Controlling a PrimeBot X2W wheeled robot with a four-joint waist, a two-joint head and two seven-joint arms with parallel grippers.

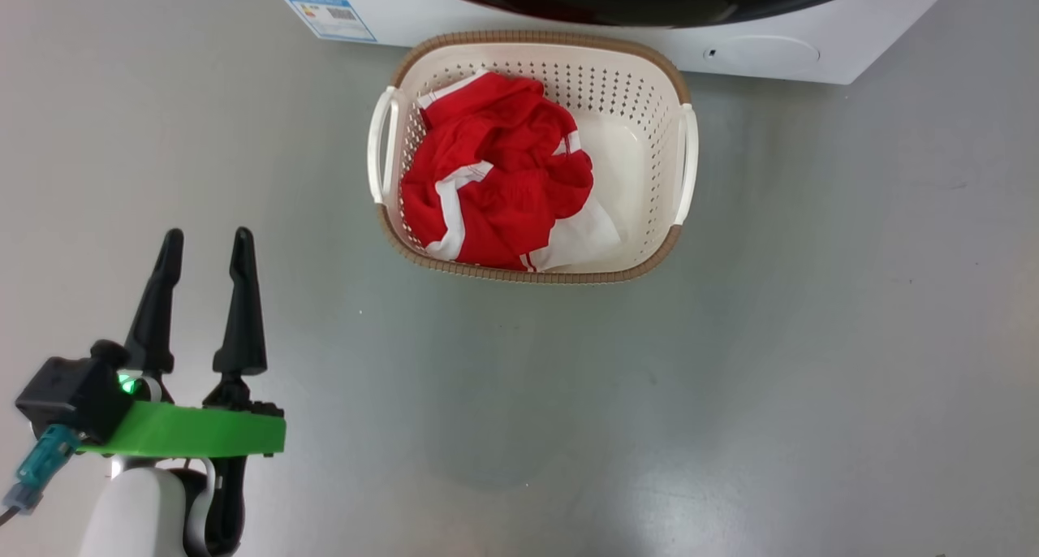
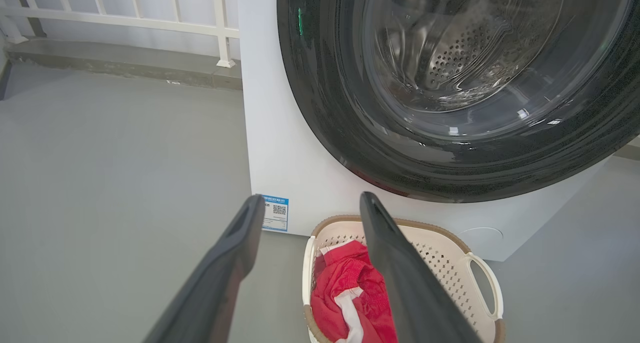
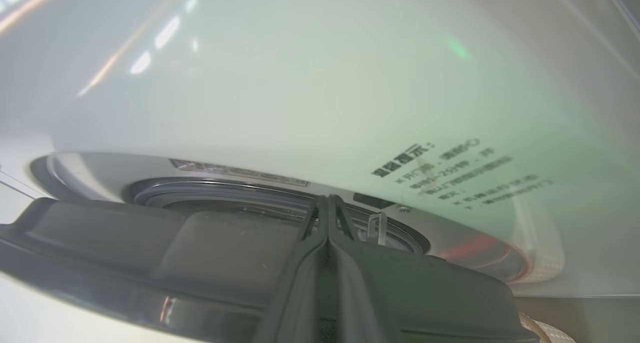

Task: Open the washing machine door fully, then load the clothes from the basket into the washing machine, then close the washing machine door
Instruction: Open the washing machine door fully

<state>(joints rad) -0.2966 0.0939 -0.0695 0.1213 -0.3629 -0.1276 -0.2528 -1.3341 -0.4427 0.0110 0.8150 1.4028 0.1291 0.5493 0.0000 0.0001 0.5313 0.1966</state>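
Fingers of my right gripper (image 3: 327, 200) are shut tight against each other, holding nothing, and their tips sit in the narrow gap between the washing machine door (image 3: 200, 243) and the washing machine (image 3: 300, 83). In the right wrist view the door's dark grey inner rim lies under the fingers and the white front panel arches over them. The grey seal ring is straight ahead of the tips, and what looks like the latch hook (image 3: 376, 227) is just to their right. I judge the door to be cracked open only a little. The relation that matters is that the door is on the underside of this claw and the machine on its upper side, so the push that swings the door wide has to go towards the rim side, away from the panel. The right arm is the one at the door. My left gripper (image 1: 207, 232) hangs well back from it, jaws spread wide and empty. Ahead of that claw and off to its right sits the basket (image 1: 528, 37), right at the foot of the machine, with the clothes (image 1: 495, 167) heaped in the half nearer that claw, none of them loaded yet.
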